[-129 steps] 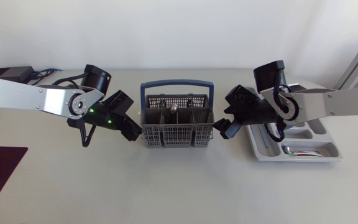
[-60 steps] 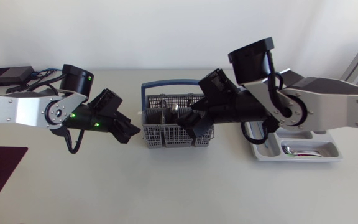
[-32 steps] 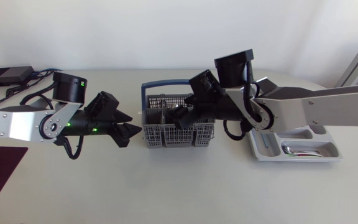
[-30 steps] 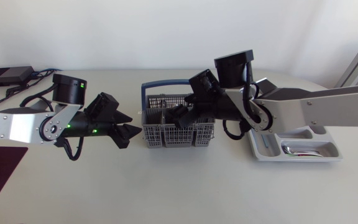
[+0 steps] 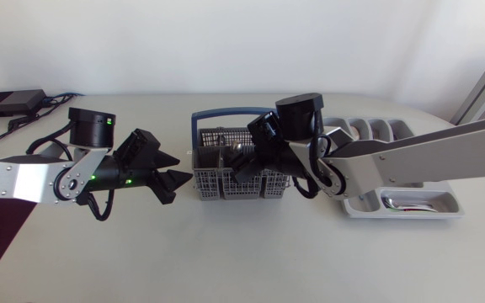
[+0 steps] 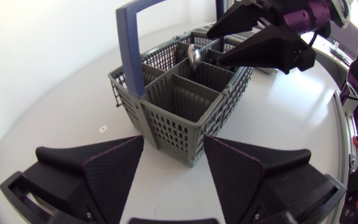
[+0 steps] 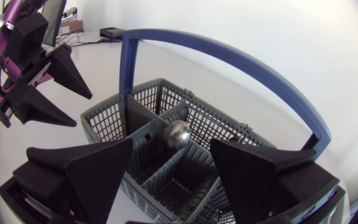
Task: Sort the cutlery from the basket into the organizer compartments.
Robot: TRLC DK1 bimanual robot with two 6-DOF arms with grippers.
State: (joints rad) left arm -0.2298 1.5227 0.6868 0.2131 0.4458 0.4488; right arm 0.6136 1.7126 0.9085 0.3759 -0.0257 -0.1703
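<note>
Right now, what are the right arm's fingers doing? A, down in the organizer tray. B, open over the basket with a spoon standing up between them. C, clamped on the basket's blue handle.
B: the right fingers stand apart over the basket, and the spoon pokes up in the gap between them, touching neither.

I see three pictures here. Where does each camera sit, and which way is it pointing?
Head view: fixed above the table, looking down on both arms, the basket and the organizer.
Left wrist view: on the left arm, looking past the open left claw at the basket, the right claw beyond.
Right wrist view: on the right arm, looking between its claw's fingers into the basket.
Both wrist views share the spoon and the other arm's claw.
</note>
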